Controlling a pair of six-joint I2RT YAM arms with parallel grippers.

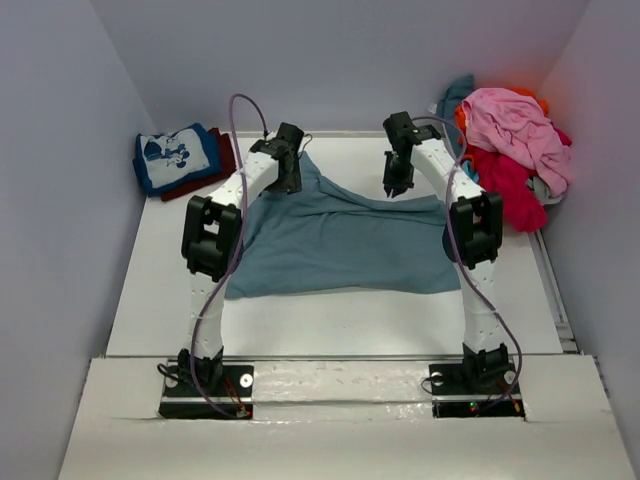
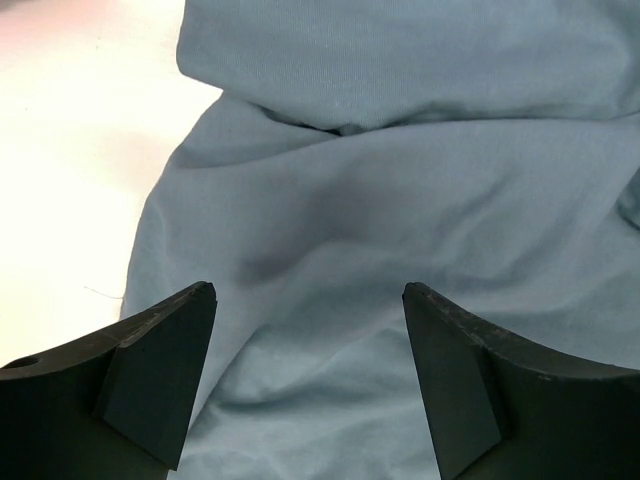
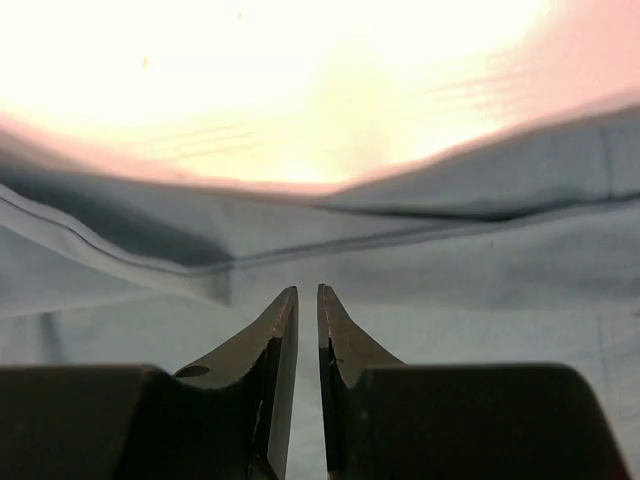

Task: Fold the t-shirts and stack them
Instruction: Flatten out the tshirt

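- currently the slate-blue tee (image 1: 340,240) lies spread mid-table with its far edge rumpled; this looks like the flattening step before any fold.
- left gripper (image 2: 308,295) hangs over its far-left part, jaws wide and empty.
- right gripper (image 3: 308,292) hovers over the far edge, jaws almost closed on nothing.
- next, probably: pinch both far corners and draw the cloth taut.

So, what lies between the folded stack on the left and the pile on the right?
The slate-blue tee, spread out; the left gripper and right gripper hang over its far edge. The top view shows it.
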